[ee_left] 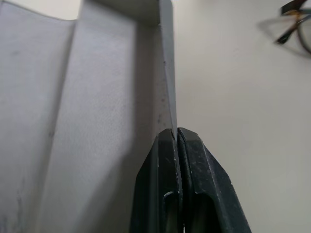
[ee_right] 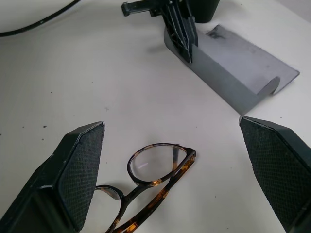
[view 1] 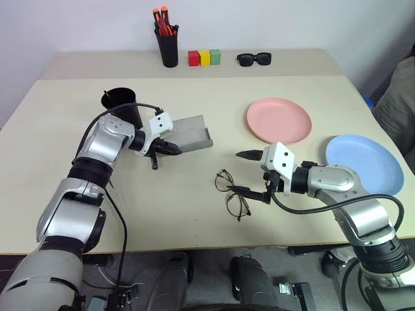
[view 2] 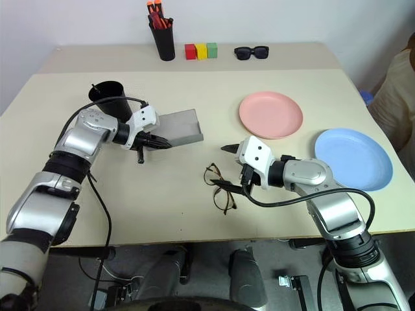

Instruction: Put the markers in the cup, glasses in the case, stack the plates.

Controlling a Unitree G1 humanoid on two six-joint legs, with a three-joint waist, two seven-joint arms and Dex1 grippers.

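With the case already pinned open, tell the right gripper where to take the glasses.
Grip the glasses across the bridge between the two round lenses, coming down from above. They lie flat on the table, so only the thin frame offers purchase. The open right gripper already straddles them; the left gripper is shut on the case wall.

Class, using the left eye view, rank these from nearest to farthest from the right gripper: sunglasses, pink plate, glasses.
From the right gripper:
1. Glasses, just beneath it on the table.
2. Pink plate, farther back, slightly right.
3. Sunglasses, at the table's far edge.
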